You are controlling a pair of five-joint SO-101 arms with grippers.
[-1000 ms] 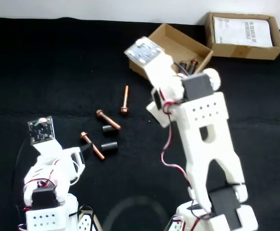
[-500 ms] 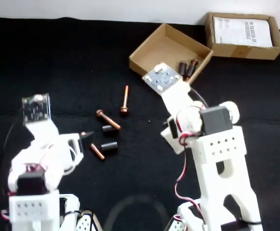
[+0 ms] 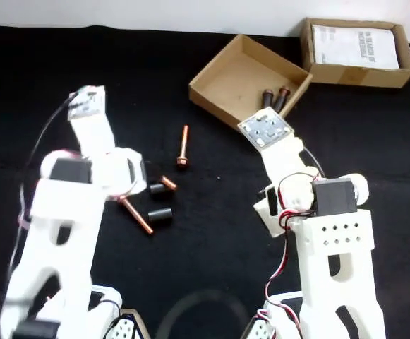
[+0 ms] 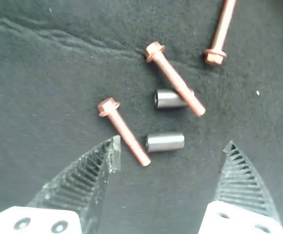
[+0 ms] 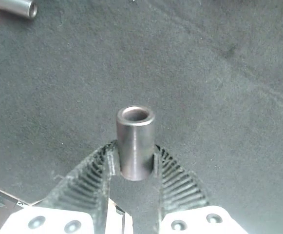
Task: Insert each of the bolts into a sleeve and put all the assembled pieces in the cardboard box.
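Note:
Three copper bolts lie on the black cloth: one (image 4: 126, 137) beside a dark sleeve (image 4: 165, 142), one (image 4: 174, 92) across a second sleeve (image 4: 170, 98), one (image 4: 220, 31) farther off. My left gripper (image 4: 171, 147) hangs open just above the nearest bolt and sleeve, holding nothing. In the high view it (image 3: 137, 176) covers the head of the middle bolt (image 3: 166, 182). My right gripper (image 5: 134, 156) is shut on a third sleeve (image 5: 135, 139), held upright over bare cloth. The cardboard box (image 3: 226, 70) holds two assembled pieces (image 3: 275, 99).
A second cardboard box (image 3: 395, 74) with a printed sheet sits at the back right corner. The right arm (image 3: 332, 233) stands just in front of the open box. A lone bolt (image 3: 183, 146) lies between the two arms.
The left arm swung out from the front edge to hover over the bolts and sleeves. The right arm drew back from the cardboard box toward the front right.

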